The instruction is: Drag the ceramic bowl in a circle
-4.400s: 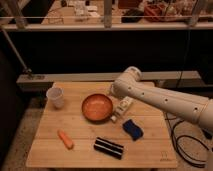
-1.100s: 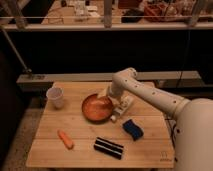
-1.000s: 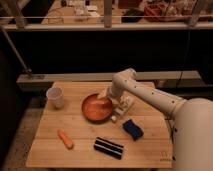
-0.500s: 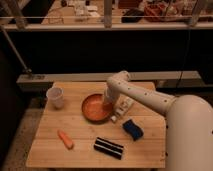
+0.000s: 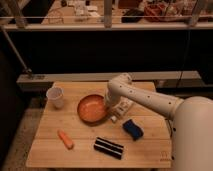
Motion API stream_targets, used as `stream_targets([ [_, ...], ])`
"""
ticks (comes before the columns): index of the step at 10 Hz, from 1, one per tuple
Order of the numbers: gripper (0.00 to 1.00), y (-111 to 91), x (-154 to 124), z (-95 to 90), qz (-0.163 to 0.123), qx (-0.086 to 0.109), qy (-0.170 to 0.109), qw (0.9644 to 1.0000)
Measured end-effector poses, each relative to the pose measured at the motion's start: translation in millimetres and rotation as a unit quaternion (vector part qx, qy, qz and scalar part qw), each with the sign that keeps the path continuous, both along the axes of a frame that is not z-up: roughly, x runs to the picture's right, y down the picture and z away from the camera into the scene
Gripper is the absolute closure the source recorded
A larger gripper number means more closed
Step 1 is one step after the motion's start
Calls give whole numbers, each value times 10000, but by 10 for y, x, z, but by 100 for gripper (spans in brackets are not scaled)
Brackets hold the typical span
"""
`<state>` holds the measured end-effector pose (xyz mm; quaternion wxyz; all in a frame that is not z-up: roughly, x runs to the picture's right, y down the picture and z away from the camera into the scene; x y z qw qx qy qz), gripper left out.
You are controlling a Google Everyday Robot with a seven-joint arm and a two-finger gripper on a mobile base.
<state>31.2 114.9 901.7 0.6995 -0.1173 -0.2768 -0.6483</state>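
The ceramic bowl, round, shallow and orange-brown, sits near the middle of the wooden table. My white arm reaches in from the lower right and bends down over the bowl's right side. The gripper is at the bowl's right rim and shut on that rim. The arm's wrist hides part of the rim there.
A small white cup stands left of the bowl. In front lie an orange carrot, a black bar-shaped pack and a blue sponge. A dark railing and shelf run behind the table.
The gripper came down onto the bowl's right rim and closed there. The arm's elbow swung nearer the camera, and the bowl shifted slightly left.
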Motion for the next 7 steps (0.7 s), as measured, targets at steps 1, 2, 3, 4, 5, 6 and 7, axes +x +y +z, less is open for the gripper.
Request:
stream_targets([
  [1,100,32,-4,-3,32,-18,78,10000],
  [2,100,70,22,23,134,-49,178,9997],
  [3,100,92,88,36,246,-66,261,9993],
  [4,100,109,259,35,456,-73,403,9981],
  [5,100,122,433,24,647,-76,521,9965],
  [6,100,140,595,12,824,-82,620,9946],
  [7,100,170,823,-18,1052,-89,752,9916],
])
